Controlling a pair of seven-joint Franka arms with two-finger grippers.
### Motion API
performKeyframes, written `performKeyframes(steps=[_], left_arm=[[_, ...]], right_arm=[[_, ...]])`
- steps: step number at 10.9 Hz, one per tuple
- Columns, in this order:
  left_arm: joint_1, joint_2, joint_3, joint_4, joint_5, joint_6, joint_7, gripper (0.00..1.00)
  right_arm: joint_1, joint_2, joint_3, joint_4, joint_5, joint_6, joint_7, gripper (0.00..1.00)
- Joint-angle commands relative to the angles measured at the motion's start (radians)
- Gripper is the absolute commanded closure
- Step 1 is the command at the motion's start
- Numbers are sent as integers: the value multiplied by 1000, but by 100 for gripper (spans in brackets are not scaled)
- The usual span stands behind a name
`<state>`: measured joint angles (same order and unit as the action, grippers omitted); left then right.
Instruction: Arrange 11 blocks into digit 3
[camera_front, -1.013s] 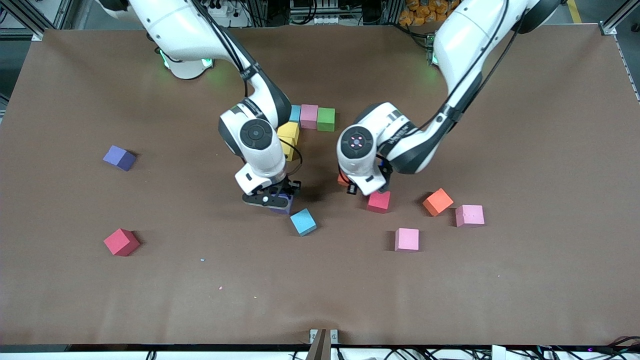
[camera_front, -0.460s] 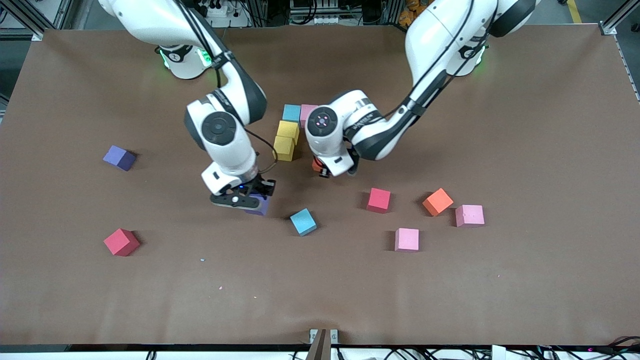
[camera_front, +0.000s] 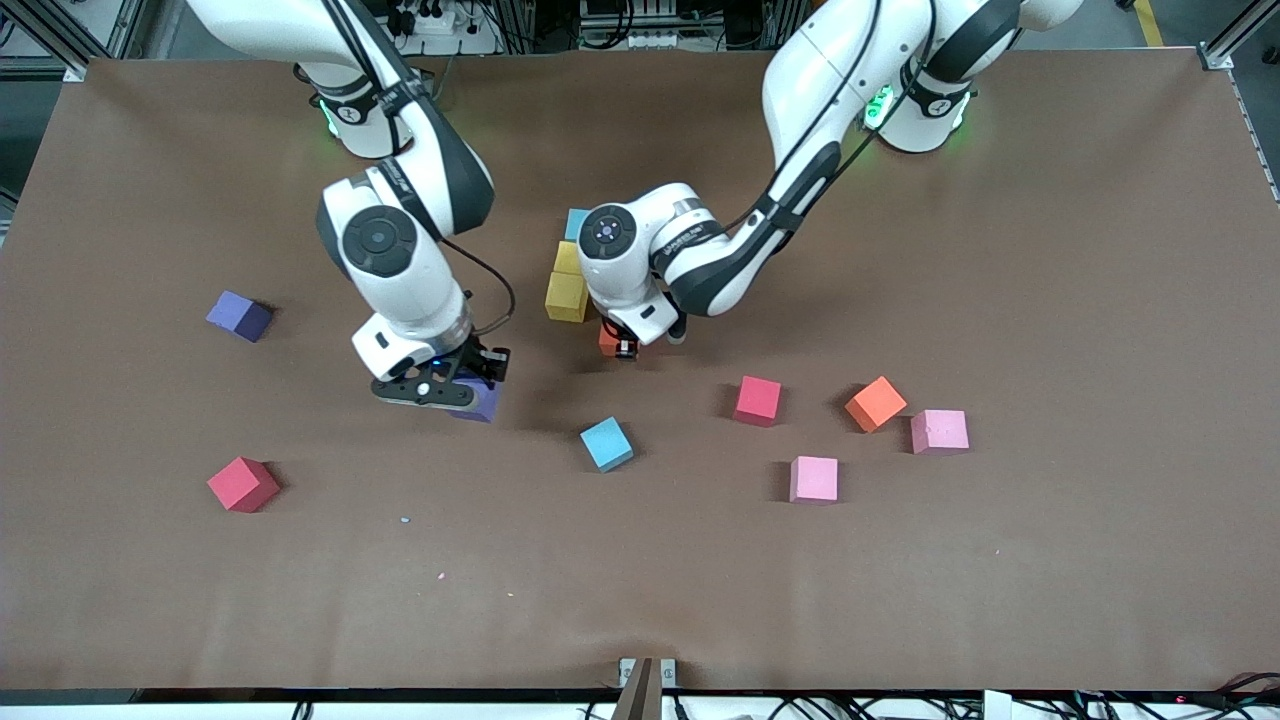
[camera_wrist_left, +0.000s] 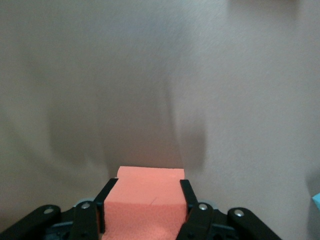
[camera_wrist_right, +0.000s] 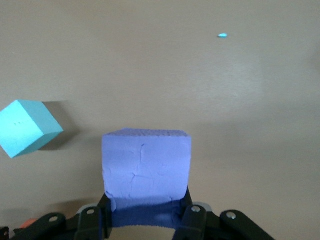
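The blocks are small matte foam cubes with plain faces and soft, slightly crumbly edges. The purple block (camera_wrist_right: 146, 170) in the right wrist view has fine cracks across its face. The right tool (camera_front: 440, 388) is clenched on this purple block, its black fingers (camera_wrist_right: 103, 215) pressing two opposite sides, and it hangs over bare surface at about 9 o'clock of the loose light blue block (camera_front: 607, 444). The left tool (camera_front: 628, 342) is clenched on an orange block (camera_wrist_left: 145, 200), which fills the gap between its fingers (camera_wrist_left: 189, 194); in the front view it sits over the surface at roughly 5 o'clock of the two yellow blocks (camera_front: 566, 295).

Those yellow blocks stand edge to edge, with a second light blue block (camera_front: 576, 223) just past them toward the robots' bases; the left arm covers whatever lies beside it. Loose cubes lie scattered: a red block (camera_front: 757, 400), a second orange block (camera_front: 876, 403), a pink block (camera_front: 939, 431) and another pink block (camera_front: 813, 479) toward the left arm's end, and a second purple block (camera_front: 239, 316) and a second red block (camera_front: 243, 484) toward the right arm's end.

The surface (camera_front: 640, 580) is a flat brown mat with a dull, felt-like finish and a few tiny crumbs of foam. Aluminium framing and cables run along its edge by the bases.
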<state>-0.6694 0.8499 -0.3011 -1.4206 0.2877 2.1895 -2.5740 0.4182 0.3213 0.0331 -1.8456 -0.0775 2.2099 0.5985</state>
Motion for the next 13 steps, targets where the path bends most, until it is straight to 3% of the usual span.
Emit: performKeyframes(steps=[1, 10, 11, 12, 13], left_arm=[[-24, 15, 16, 26, -24, 1, -40, 50], [-76, 11, 16, 11, -56, 1, -45, 48], [-76, 11, 16, 9, -56, 1, -43, 29], [-76, 9, 16, 6, -56, 0, -41, 0], [-76, 5, 16, 2, -56, -2, -43, 0]], right_arm=[[-44, -76, 22, -41, 1, -47, -48, 82], [-55, -90, 33, -41, 2, -82, -49, 81], [-55, -87, 33, -40, 2, -81, -46, 81], [-53, -87, 34, -40, 2, -81, -46, 81], [-53, -85, 39, -40, 2, -79, -45, 81]])
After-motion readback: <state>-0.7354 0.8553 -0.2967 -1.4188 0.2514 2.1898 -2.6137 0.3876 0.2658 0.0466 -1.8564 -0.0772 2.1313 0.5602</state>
